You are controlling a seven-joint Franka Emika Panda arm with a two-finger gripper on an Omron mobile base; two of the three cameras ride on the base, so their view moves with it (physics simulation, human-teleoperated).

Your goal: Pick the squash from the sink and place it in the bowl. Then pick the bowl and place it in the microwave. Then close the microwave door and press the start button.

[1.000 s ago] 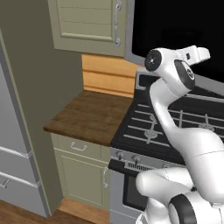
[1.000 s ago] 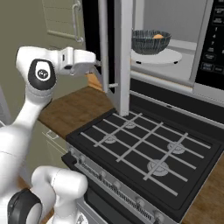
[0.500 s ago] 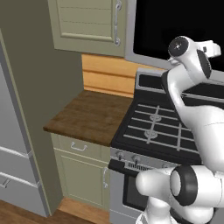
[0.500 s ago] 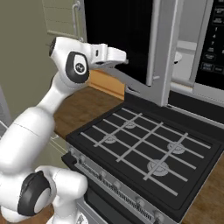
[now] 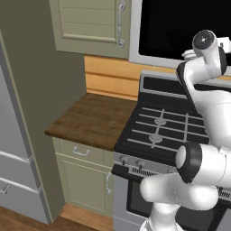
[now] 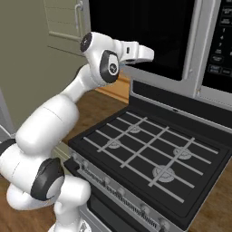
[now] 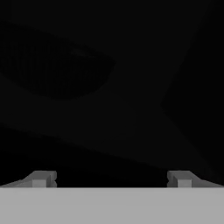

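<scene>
The microwave door (image 6: 149,31) lies flush with the microwave, its black glass window (image 5: 180,27) facing the room. My gripper (image 6: 150,54) is held up against that glass, just above the stove's back panel. In the hand view the gripper (image 7: 111,179) is open, its two fingertips (image 7: 43,178) wide apart with nothing between them. Through the dark glass I faintly make out the round bowl (image 7: 57,65). The squash is hidden and the sink is out of view. The microwave's button panel (image 6: 222,45) is to the right of the door.
A black gas stove (image 6: 149,154) with grates lies right below the microwave. A wooden counter (image 5: 90,119) is to its left, under a beige wall cabinet (image 5: 90,22). A tall grey fridge (image 5: 13,158) stands at the far left.
The microwave door has swung from standing open to shut, with my hand following it rightward. The bowl that showed inside a second ago is now behind the dark glass.
</scene>
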